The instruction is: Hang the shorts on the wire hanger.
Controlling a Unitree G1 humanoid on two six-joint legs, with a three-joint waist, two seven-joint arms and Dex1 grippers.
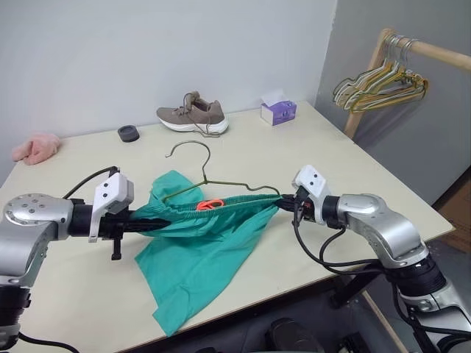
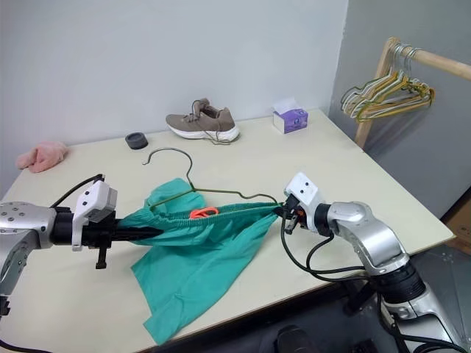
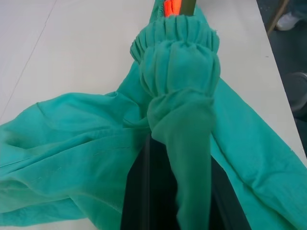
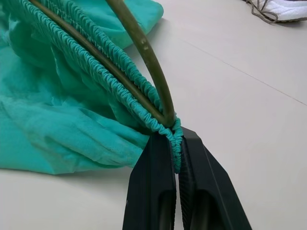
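The teal shorts [image 1: 210, 246] are stretched above the table between my two grippers, with the waistband taut and the legs drooping onto the tabletop. An orange tag [image 1: 210, 204] sits on the waistband. My left gripper [image 1: 146, 219] is shut on the bunched left end of the waistband [image 3: 180, 57], and fabric wraps over its fingers. At the right end, my right gripper [image 4: 176, 140] is shut on the waistband. The olive wire hanger [image 1: 203, 173] has its hook pointing toward the far side, and its right corner [image 4: 165, 115] lies inside the waistband right at those fingertips.
A grey-brown shoe [image 1: 193, 116], a purple tissue box [image 1: 278, 111] and a black ring [image 1: 128, 133] lie at the table's far side. A pink fluffy cloth [image 1: 35, 148] sits far left. A bunch of hangers [image 1: 383, 84] hangs on a wooden rail beyond the right edge.
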